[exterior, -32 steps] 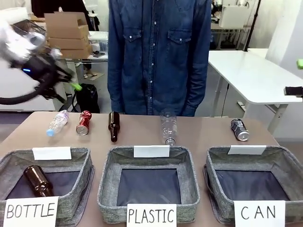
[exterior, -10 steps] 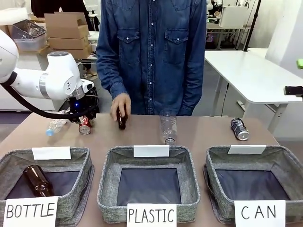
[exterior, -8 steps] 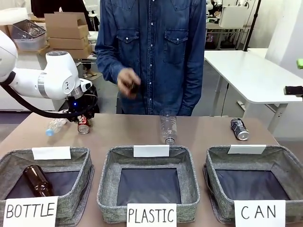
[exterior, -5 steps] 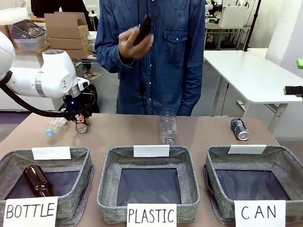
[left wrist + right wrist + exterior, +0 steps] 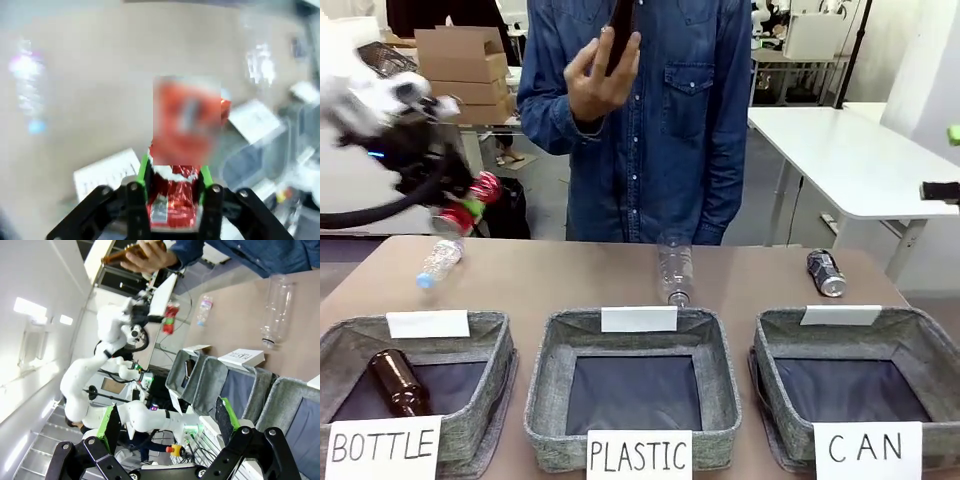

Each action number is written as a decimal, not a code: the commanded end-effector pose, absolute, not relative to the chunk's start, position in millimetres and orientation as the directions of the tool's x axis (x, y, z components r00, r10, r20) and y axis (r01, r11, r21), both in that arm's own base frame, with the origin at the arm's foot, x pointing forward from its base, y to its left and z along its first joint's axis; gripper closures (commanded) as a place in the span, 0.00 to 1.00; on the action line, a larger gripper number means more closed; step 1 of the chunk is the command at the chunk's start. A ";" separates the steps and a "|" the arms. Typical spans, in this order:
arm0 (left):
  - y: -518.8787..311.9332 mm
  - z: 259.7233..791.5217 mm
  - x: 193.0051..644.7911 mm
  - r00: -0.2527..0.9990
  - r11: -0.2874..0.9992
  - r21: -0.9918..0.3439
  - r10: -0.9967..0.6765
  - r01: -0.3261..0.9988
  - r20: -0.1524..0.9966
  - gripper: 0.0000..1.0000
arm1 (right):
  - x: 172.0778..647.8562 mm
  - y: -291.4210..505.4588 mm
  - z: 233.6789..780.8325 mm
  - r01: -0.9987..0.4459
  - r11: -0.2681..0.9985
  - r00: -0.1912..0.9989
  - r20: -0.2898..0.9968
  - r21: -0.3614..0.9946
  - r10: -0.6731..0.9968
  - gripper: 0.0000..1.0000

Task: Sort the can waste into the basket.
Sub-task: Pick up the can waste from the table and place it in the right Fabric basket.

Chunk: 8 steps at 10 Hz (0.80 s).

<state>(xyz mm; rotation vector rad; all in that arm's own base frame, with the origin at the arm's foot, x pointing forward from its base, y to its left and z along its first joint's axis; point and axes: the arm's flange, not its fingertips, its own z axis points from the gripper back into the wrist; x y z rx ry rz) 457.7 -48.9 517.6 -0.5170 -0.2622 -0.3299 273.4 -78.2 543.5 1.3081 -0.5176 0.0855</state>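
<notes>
Red can (image 5: 185, 125) is pinched mid-body by left gripper (image 5: 173, 175), well left of the basket (image 5: 782, 420); judged light, easily dented. Right gripper (image 5: 167, 422) is spread.

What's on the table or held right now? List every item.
BOTTLE basket: one, grey, near left
PLASTIC basket: one, grey, near middle
CAN basket: one, grey, near right
table: one, brown
red can: one, red, held above the table's left end in the left claw
black can: one, black with silver ends, lying behind the CAN basket
clear plastic bottles: two, clear, far left and behind the PLASTIC basket
brown glass bottles: two, brown, one in the BOTTLE basket, one in the person's hand
left claw: black, green pads, shut on the red can
right claw: black, green pads, open
</notes>
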 end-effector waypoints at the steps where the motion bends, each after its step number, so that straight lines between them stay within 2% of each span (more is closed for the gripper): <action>1: 29.0 494.2 392.9 0.822 0.640 -0.516 -0.447 0.569 0.353 1.00 | 276.4 -76.6 544.2 -0.375 0.258 0.870 0.434 0.890 -0.233 0.00; 2: 38.5 492.5 386.3 0.859 0.702 -0.505 -0.335 0.502 0.388 1.00 | 276.4 -76.6 544.2 -0.375 0.258 0.870 0.434 0.890 -0.233 0.00; 4: 74.1 493.1 376.7 0.873 0.688 -0.561 -0.238 0.460 0.425 1.00 | 276.4 -76.6 544.2 -0.375 0.258 0.870 0.434 0.890 -0.233 0.00; 5: 117.8 500.6 349.5 0.853 0.657 -0.592 -0.155 0.466 0.499 1.00 | 276.4 -76.6 544.2 -0.375 0.258 0.870 0.434 0.890 -0.233 0.00; 6: 178.5 511.5 312.7 0.786 0.531 -0.627 -0.130 0.570 0.604 1.00 | 276.4 -76.6 544.2 -0.375 0.258 0.870 0.434 0.890 -0.233 0.00; 7: 242.3 519.4 286.8 0.826 0.501 -0.721 0.021 0.479 0.563 1.00 | 276.4 -76.6 544.2 -0.375 0.258 0.870 0.434 0.890 -0.233 0.00; 8: 276.0 516.3 273.8 0.854 0.452 -0.778 0.066 0.436 0.516 1.00 | 276.4 -76.6 544.2 -0.375 0.258 0.870 0.434 0.890 -0.233 0.00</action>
